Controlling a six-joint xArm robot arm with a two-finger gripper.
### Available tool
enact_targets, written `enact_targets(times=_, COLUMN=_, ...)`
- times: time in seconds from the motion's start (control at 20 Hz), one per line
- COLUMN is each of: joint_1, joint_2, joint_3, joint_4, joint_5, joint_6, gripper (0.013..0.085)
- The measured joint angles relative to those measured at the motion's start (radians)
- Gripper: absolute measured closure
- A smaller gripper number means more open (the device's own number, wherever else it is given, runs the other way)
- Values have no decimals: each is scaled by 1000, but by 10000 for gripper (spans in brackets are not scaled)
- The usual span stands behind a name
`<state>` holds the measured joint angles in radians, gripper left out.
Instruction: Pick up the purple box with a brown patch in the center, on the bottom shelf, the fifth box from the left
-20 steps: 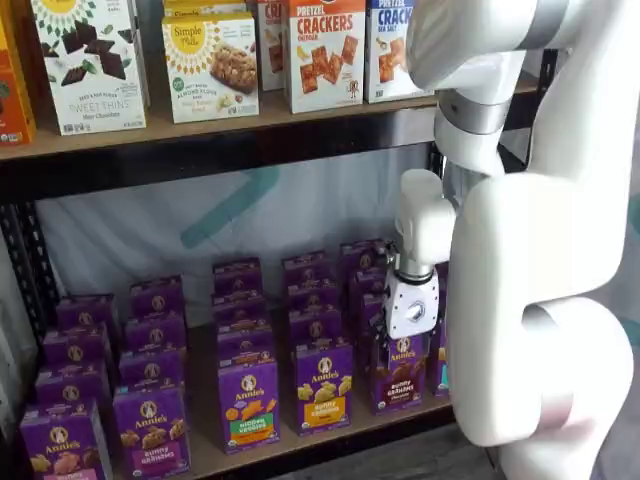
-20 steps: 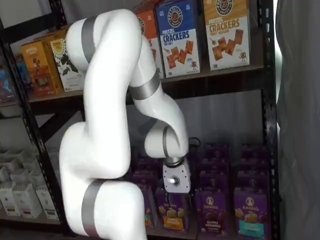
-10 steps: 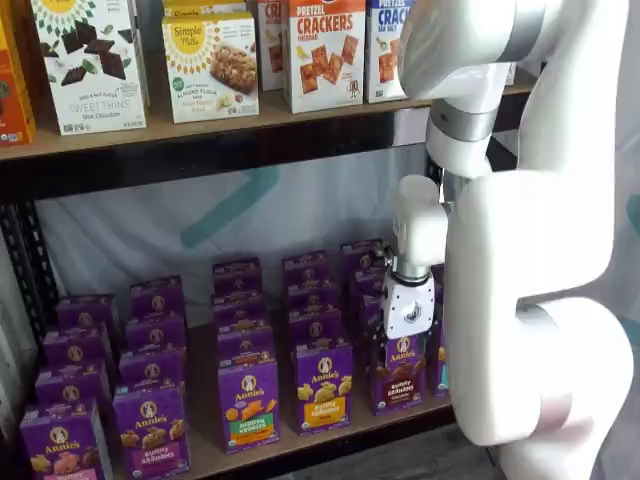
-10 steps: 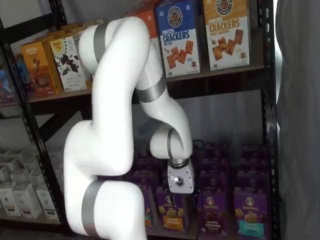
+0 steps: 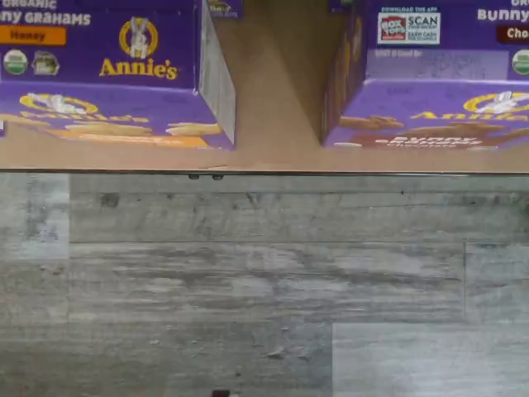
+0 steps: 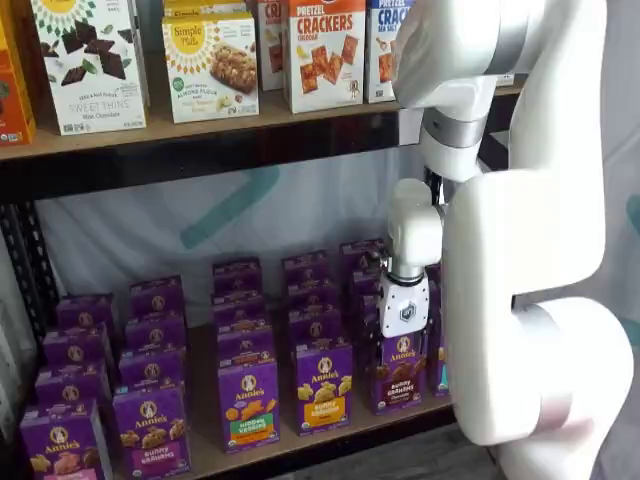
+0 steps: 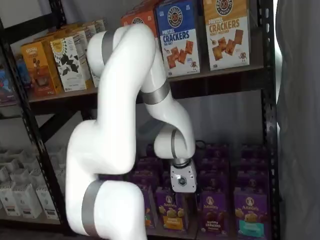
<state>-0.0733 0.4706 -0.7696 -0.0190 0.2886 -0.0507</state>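
Observation:
The purple box with dark brown snacks pictured in its centre (image 6: 399, 375) stands upright in the front row of the bottom shelf (image 6: 280, 440). It shows in both shelf views (image 7: 212, 214) and in the wrist view (image 5: 430, 91), seen from above. My gripper (image 6: 403, 338) hangs with its white body just above and in front of this box's top. In a shelf view (image 7: 182, 194) it sits slightly left of the box. Its black fingers are barely visible, but they are open. Nothing shows held in them.
Rows of purple cartons fill the bottom shelf. A yellow-snack carton (image 6: 322, 386) stands left of the target, a teal-band one (image 7: 249, 212) to its right. Cracker boxes (image 6: 325, 52) line the higher board. The wrist view shows a honey carton (image 5: 103, 70) and grey plank floor (image 5: 264, 281).
The arm's upper links have swung over, and the gripper has shifted slightly sideways and a little lower, closer over the brown-patch box. No box has moved.

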Motion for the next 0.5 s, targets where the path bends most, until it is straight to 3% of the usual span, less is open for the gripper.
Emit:
enact_targets(times=0.15, joint_1=-9, joint_2=32, joint_3=-40, joint_4=-32, joint_5=14, joint_6=21, gripper=130)
enact_targets(times=0.5, joint_1=-42, joint_2=104, joint_3=-131, joint_4=-44, joint_5=18, joint_6=1, gripper=130)
